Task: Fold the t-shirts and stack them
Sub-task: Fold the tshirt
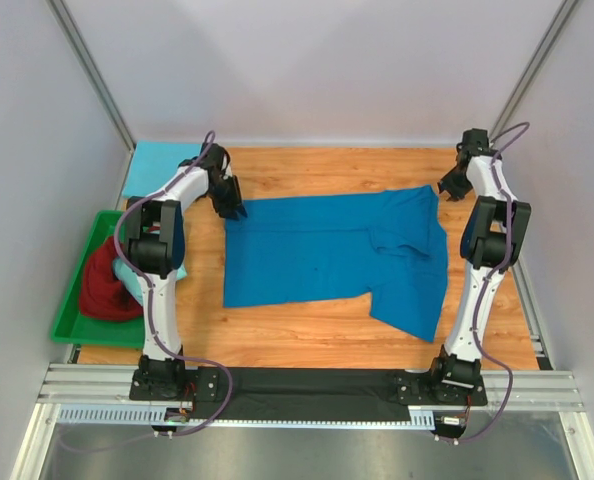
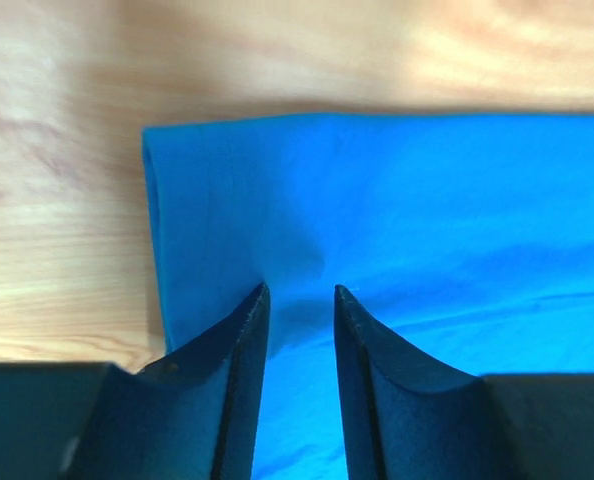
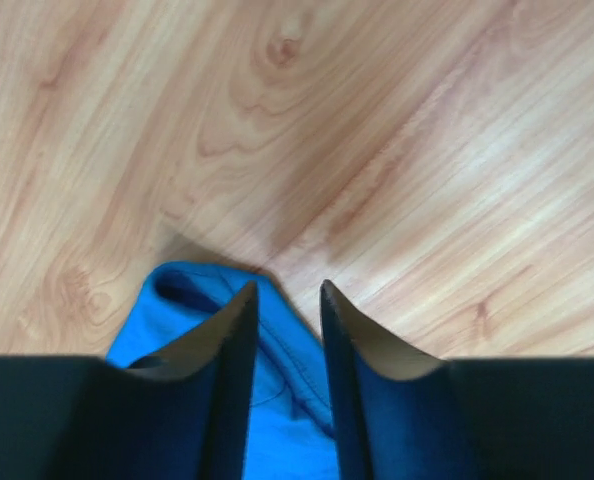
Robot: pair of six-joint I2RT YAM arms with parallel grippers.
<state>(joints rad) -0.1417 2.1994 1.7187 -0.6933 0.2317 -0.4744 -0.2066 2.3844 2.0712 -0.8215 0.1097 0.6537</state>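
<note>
two arms (image 1: 155,300) (image 1: 483,285), one royal blue t-shirt (image 1: 317,255), one green tray (image 1: 69,300)

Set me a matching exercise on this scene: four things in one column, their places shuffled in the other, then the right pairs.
Things
1. royal blue t-shirt
2. maroon t-shirt
3. sky blue t-shirt
4. right gripper

Places
A. far left corner of the table
B. at the royal blue t-shirt's far right corner
C. spread out across the middle of the table
D. heaped in the green tray

Pairs: 1-C, 2-D, 3-A, 4-B
</note>
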